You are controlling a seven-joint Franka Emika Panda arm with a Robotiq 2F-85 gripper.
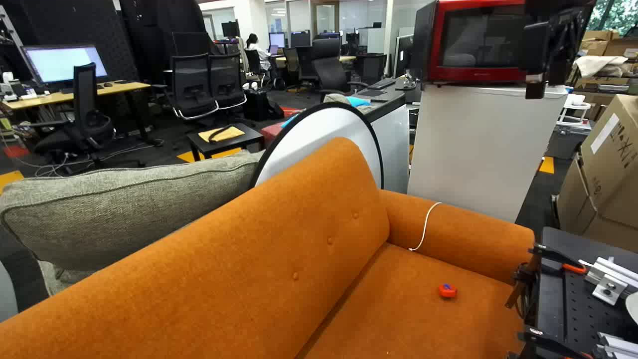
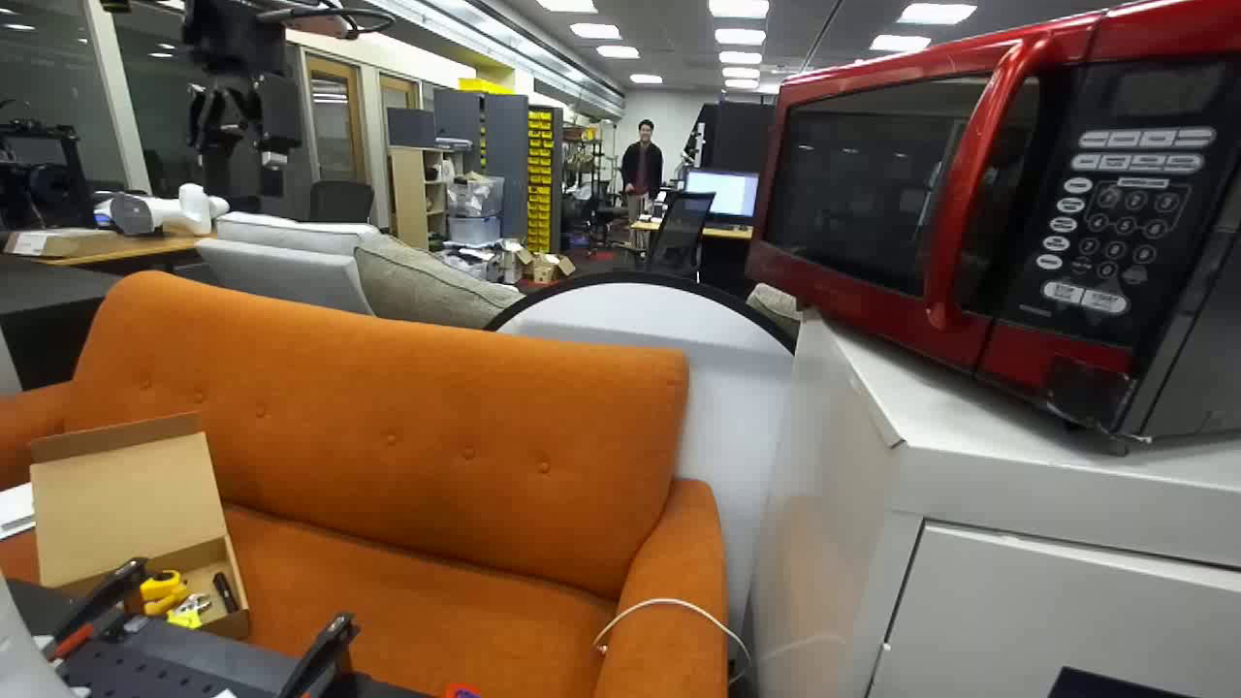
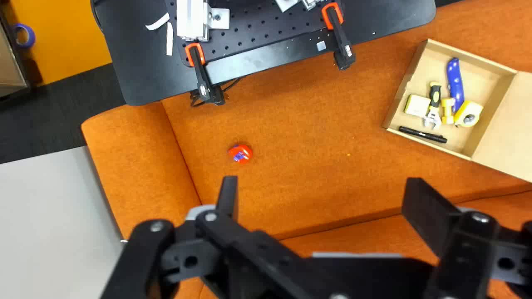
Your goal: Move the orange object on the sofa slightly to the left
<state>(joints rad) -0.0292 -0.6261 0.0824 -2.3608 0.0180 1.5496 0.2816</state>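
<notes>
On burnt-orange fabric sofa (image 1: 249, 249): small red-orange roundish lump (image 3: 245, 153), blue-marked.
Black two-fingered gripper (image 3: 322, 184): high above, jaws spread wide, well apart from lump.

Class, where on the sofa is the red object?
In the wrist view, the red object lies just left of centre on the sofa, between the armrest and the cardboard box, nearer the armrest.

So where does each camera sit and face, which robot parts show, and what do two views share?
Wrist view: above the sofa, facing down at the red lump; open pincer at bottom.
An exterior view: near the sofa, looking along it toward the microwave; pincer upper right.
An exterior view: by the microwave, facing the backrest; pincer upper left.
Both exterior views share the microwave.
</notes>
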